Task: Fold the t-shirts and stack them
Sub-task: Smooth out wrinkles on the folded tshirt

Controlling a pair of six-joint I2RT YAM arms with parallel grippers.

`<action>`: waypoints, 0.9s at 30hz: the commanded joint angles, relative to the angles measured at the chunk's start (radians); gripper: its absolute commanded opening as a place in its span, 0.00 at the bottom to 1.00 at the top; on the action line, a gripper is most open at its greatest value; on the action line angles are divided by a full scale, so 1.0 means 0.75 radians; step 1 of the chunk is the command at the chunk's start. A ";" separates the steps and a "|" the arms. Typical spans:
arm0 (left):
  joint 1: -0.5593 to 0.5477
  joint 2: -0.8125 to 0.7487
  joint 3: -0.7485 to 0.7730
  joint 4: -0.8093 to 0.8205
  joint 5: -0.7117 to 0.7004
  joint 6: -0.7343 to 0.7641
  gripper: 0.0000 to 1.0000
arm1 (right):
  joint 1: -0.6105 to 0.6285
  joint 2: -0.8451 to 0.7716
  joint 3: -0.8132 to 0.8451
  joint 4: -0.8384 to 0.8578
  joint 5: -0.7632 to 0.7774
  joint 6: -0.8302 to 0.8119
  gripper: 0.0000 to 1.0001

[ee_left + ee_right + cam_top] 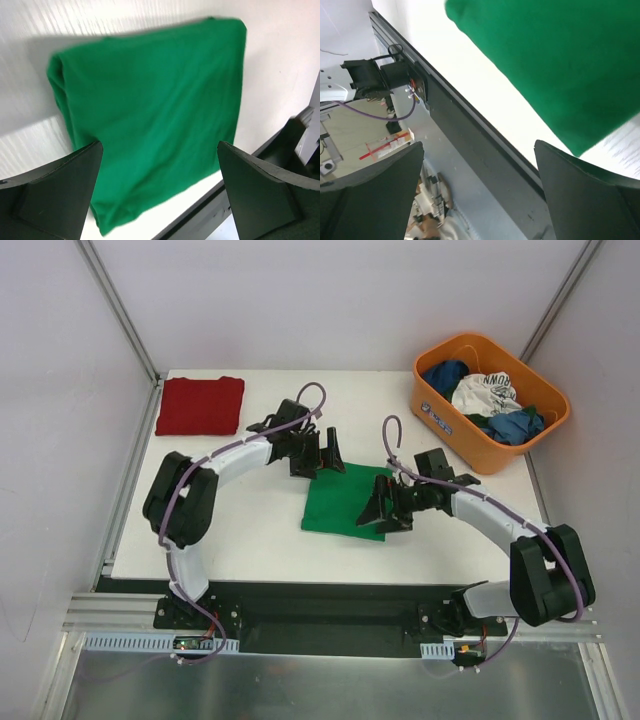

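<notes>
Nearest us, the mounting rail (330,620) carries both arm bases at the near edge. We see the white table (260,540) beyond it. An orange bin (440,422) sits at the far right corner and holds blue garments (445,375) and a white printed garment (485,392). The green t-shirt (345,502) is folded to a flat rectangle mid-table, slightly right of centre. The red t-shirt (200,405) is folded flat at the far left corner, well apart from the green one. The left gripper (322,452) is at the green shirt's far edge, jaws wide apart, nothing between them. The right gripper (383,505) is at its right edge, jaws also wide apart and empty. Neither touches the cloth
</notes>
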 commanded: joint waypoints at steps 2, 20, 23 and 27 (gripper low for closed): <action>0.013 0.154 0.177 -0.006 0.101 0.022 0.99 | 0.001 0.015 -0.083 0.133 -0.096 0.052 0.97; 0.066 0.188 0.060 -0.006 0.044 -0.005 0.99 | -0.044 0.285 -0.032 0.035 0.143 -0.034 0.97; 0.066 0.133 0.063 -0.004 0.058 0.016 0.99 | -0.042 0.212 -0.004 -0.008 0.145 -0.047 0.97; 0.066 0.010 0.040 -0.010 0.050 0.048 0.99 | -0.042 0.056 0.074 -0.133 0.213 -0.108 0.97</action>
